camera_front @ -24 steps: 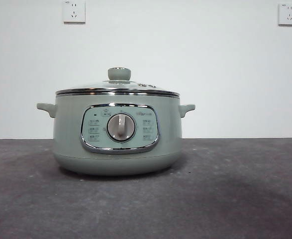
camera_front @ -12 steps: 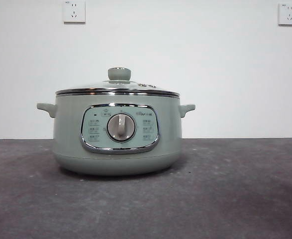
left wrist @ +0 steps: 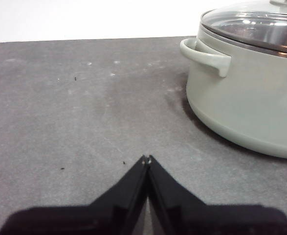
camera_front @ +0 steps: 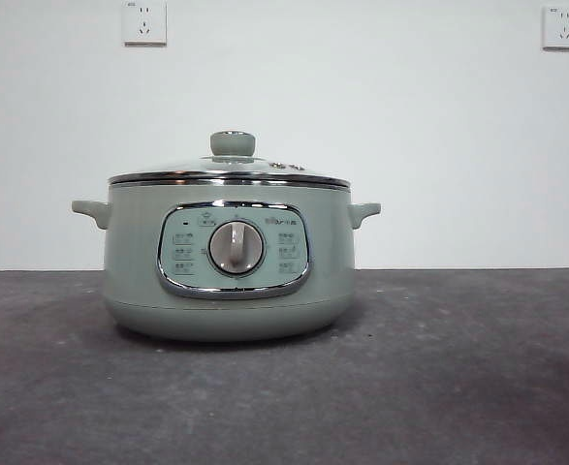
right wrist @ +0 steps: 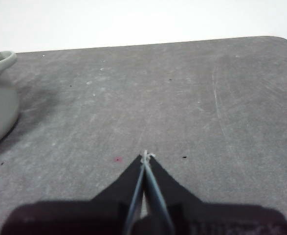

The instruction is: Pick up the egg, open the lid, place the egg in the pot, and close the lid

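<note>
The lid [camera_front: 230, 170] sits on the pot [camera_front: 228, 254] — both tools, left tool [left wrist: 146, 159] and right tool [right wrist: 146, 155], closed, empty.

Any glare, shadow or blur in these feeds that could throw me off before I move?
Front view: even light, soft shadow under the pot, slightly soft focus. Left wrist view: white reflections on the lid, the left claw dark and blurred. Right wrist view: background washed out white, the right claw blurred; no egg in any view.

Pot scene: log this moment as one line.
pot: on table | lid: closed | egg: not visible | left claw: shut, empty, beside pot | right claw: shut, empty
</note>
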